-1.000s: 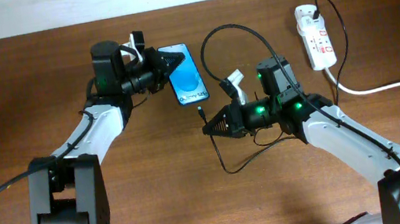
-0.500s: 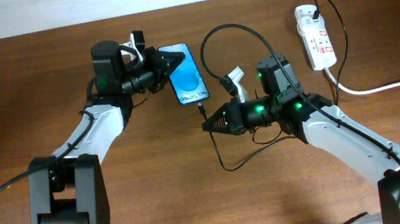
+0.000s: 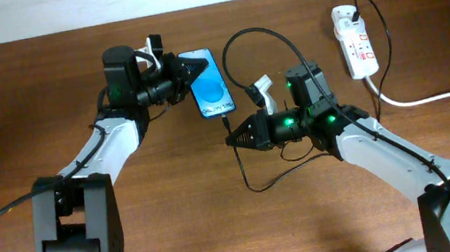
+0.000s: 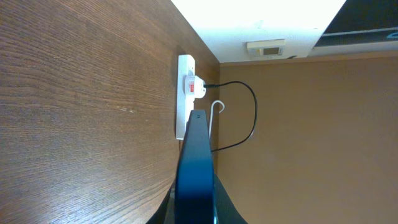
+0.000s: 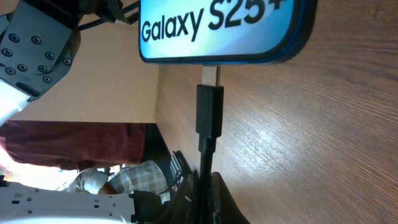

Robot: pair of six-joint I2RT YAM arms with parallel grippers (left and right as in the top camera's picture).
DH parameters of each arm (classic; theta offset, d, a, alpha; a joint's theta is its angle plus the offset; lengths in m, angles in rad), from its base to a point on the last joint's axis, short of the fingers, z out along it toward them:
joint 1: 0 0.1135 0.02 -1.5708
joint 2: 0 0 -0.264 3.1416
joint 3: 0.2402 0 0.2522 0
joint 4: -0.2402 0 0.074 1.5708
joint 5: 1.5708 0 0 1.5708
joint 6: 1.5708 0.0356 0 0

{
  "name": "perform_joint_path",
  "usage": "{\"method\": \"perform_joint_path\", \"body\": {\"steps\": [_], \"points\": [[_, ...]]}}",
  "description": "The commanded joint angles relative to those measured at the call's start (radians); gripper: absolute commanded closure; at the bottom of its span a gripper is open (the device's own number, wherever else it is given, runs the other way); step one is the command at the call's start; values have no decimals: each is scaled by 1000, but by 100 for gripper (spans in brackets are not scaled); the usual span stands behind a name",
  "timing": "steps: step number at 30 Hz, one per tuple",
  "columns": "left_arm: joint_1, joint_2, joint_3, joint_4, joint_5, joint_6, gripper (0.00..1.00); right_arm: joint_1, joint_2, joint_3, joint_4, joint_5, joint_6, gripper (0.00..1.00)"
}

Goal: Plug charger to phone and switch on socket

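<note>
The phone (image 3: 209, 84) is held above the table, blue screen up. My left gripper (image 3: 186, 73) is shut on its upper left edge; in the left wrist view the phone (image 4: 194, 168) shows edge-on between the jaws. My right gripper (image 3: 237, 140) is shut on the charger cable just behind its connector tip (image 3: 226, 124). In the right wrist view the tip (image 5: 209, 76) is at the phone's bottom edge (image 5: 249, 37), its metal end touching the port. The black cable (image 3: 270, 39) loops to its plug in the socket (image 3: 352, 39) at the back right.
The socket's thick white cord (image 3: 435, 95) runs right toward the table edge. A small white camera bracket sits on the right gripper. The socket also shows in the left wrist view (image 4: 185, 93) with a red switch.
My right gripper has moved the connector tip up and left, closer to the phone's bottom edge. The left gripper and phone have not moved.
</note>
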Motion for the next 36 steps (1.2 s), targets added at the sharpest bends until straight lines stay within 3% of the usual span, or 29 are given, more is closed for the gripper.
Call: {"method": "perform_joint_path", "body": {"steps": [1, 36], "points": [[3, -29, 3, 9, 22, -14, 100, 13, 5, 17, 6, -15, -7, 96], [3, -29, 3, 9, 16, -13, 100, 36, 5, 17, 28, -32, 19, 96]]}}
